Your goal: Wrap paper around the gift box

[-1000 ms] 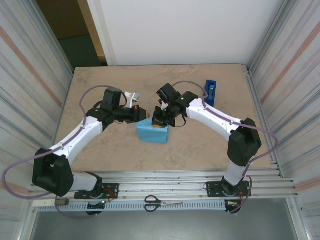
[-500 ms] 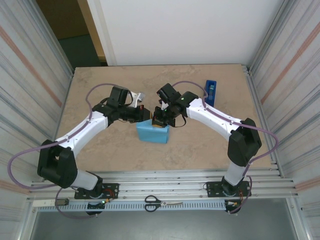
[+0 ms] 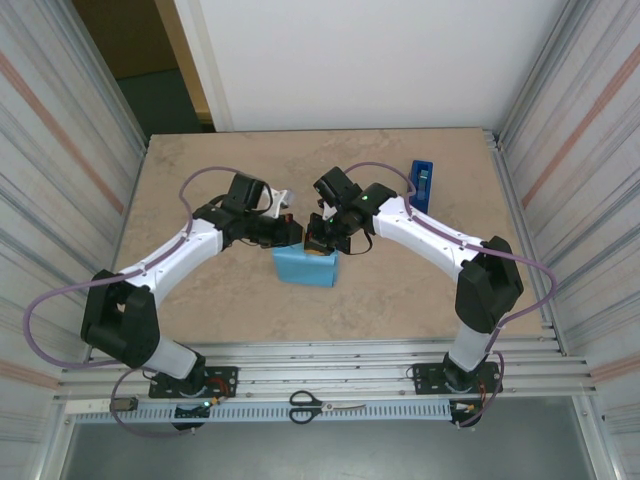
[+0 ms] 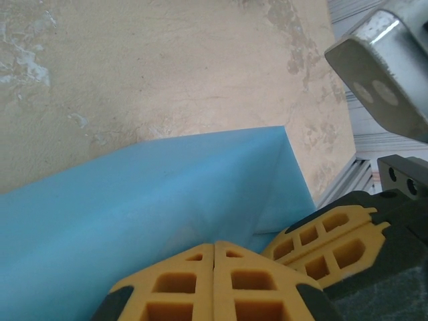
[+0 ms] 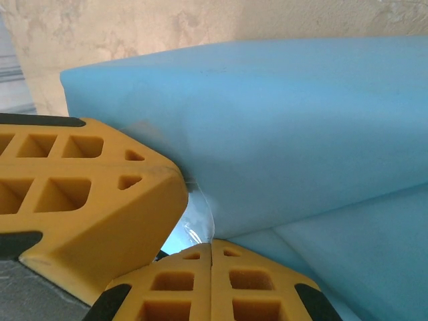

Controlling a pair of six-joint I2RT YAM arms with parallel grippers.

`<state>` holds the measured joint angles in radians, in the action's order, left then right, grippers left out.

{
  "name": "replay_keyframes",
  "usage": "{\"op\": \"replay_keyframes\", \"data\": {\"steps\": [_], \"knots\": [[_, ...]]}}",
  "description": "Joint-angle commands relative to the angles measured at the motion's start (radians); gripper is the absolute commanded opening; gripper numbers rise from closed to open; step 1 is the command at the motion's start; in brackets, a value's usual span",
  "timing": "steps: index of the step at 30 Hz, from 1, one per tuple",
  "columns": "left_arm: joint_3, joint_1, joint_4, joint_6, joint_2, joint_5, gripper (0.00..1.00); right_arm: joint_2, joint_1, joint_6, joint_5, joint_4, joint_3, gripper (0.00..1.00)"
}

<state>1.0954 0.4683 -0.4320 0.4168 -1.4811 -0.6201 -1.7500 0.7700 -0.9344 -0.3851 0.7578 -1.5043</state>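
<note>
The paper (image 3: 306,266), light blue face outward, is folded into a boxy parcel at the table's middle; the gift box is hidden inside it. My left gripper (image 3: 297,233) and right gripper (image 3: 318,243) meet at the parcel's far edge, both shut with fingertips pressed to the paper. In the left wrist view my left gripper (image 4: 214,245) rests on the paper (image 4: 160,194), with the right fingers (image 4: 331,234) beside it. In the right wrist view my right gripper (image 5: 211,242) touches the paper (image 5: 287,134). A clear scrap of tape (image 5: 195,224) sits between it and the left fingers (image 5: 87,200).
A royal-blue tape dispenser (image 3: 422,186) stands at the back right of the table. Scissors (image 3: 320,405) lie on the front rail between the arm bases. Ribbed metal walls (image 3: 60,150) close in both sides.
The left arm has swung right, bringing its wrist and gripper closer to the right gripper. The right arm and the parcel have stayed put.
</note>
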Motion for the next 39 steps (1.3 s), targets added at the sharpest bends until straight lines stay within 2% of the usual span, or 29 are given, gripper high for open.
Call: {"op": "replay_keyframes", "data": {"steps": [1, 3, 5, 11, 18, 23, 28, 30, 32, 35, 37, 39], "knots": [[-0.003, 0.042, -0.095, -0.071, -0.041, 0.062, 0.00, -0.039, 0.013, -0.001, 0.031, 0.037, 0.034, 0.00], [-0.008, 0.055, -0.115, -0.088, -0.044, 0.089, 0.00, -0.036, 0.014, -0.003, 0.022, 0.022, 0.028, 0.00], [-0.014, 0.067, -0.134, -0.102, -0.053, 0.110, 0.00, -0.034, 0.014, -0.006, 0.011, 0.000, 0.014, 0.06], [-0.049, 0.081, -0.143, -0.110, -0.064, 0.141, 0.00, -0.028, 0.014, -0.012, -0.008, -0.052, -0.032, 0.11], [-0.069, 0.082, -0.136, -0.108, -0.063, 0.147, 0.00, 0.004, 0.013, -0.024, -0.017, -0.089, -0.041, 0.22], [-0.074, 0.082, -0.128, -0.107, -0.065, 0.141, 0.00, 0.019, 0.012, -0.026, -0.021, -0.089, -0.039, 0.25], [-0.080, 0.082, -0.121, -0.100, -0.062, 0.131, 0.00, 0.058, 0.012, -0.027, 0.042, -0.029, -0.032, 0.35], [-0.083, 0.082, -0.115, -0.098, -0.061, 0.130, 0.00, 0.081, 0.010, -0.024, 0.098, 0.005, -0.019, 0.36], [-0.085, 0.082, -0.111, -0.096, -0.059, 0.128, 0.00, 0.103, 0.010, -0.013, 0.108, -0.017, 0.009, 0.33], [-0.089, 0.082, -0.103, -0.093, -0.055, 0.120, 0.00, 0.124, 0.012, -0.013, 0.058, -0.122, 0.055, 0.13], [-0.089, 0.082, -0.100, -0.090, -0.053, 0.118, 0.00, 0.119, 0.017, -0.016, 0.015, -0.183, 0.069, 0.06], [-0.088, 0.082, -0.100, -0.090, -0.053, 0.120, 0.00, 0.097, 0.015, -0.024, 0.006, -0.171, 0.066, 0.00]]}}
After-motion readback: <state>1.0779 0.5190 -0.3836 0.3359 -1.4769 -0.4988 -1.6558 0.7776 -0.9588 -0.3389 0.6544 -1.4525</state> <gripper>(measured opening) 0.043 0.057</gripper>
